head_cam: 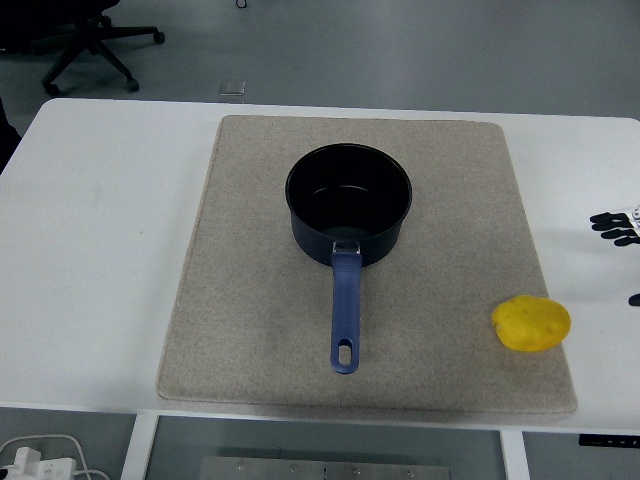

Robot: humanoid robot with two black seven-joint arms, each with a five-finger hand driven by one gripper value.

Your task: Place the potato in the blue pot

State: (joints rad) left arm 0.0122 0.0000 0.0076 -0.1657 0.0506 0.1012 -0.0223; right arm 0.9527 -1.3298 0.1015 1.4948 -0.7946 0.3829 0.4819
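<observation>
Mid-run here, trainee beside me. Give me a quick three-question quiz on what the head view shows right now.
1. True or false: the potato already lies inside the blue pot.
2. Which way does the pot's handle point: A) to the table's near edge, B) to the far edge, C) to the left?
3. Which hand shows at the picture's edge, and is it touching the potato?

Key
1. False; it sits on the mat, near its right front corner.
2. A.
3. The right hand; it is apart from the potato.
</observation>
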